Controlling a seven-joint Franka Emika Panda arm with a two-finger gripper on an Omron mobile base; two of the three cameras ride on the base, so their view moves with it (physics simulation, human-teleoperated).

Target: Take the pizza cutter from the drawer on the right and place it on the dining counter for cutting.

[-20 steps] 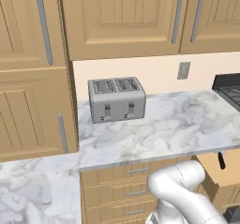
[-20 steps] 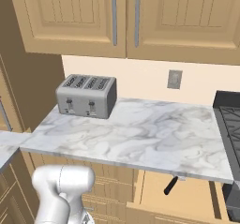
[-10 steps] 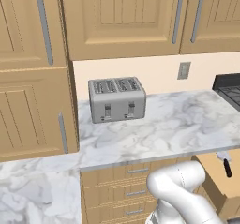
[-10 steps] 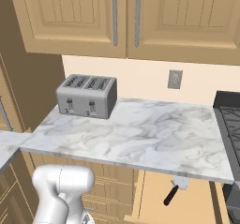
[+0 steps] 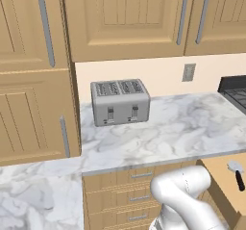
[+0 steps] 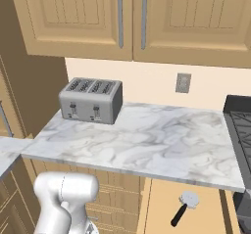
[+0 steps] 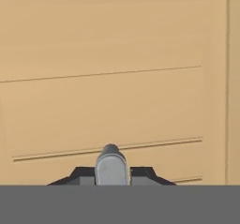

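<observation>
The tan wooden drawer (image 5: 222, 175) (image 6: 206, 212) stands pulled out under the marble worktop, right of the arm. Inside it lies the pizza cutter (image 5: 238, 172) (image 6: 184, 207), round silver head toward the counter and black stick handle toward me. In the hand view my gripper (image 7: 112, 177) sits against the oak drawer front (image 7: 117, 101), its dark tips on either side of a silver bar handle (image 7: 111, 166) and shut on it. The dining counter is out of view.
A silver toaster (image 5: 119, 101) (image 6: 91, 100) stands on the marble worktop (image 5: 182, 128) (image 6: 147, 140) below the oak wall cabinets. A black stove (image 5: 235, 92) (image 6: 240, 130) borders the worktop's right end. Narrow drawers with silver handles (image 5: 139, 195) sit left of the open drawer.
The drawer has slid further out from under the worktop. The pizza cutter's round head now shows, where only its black handle showed before.
</observation>
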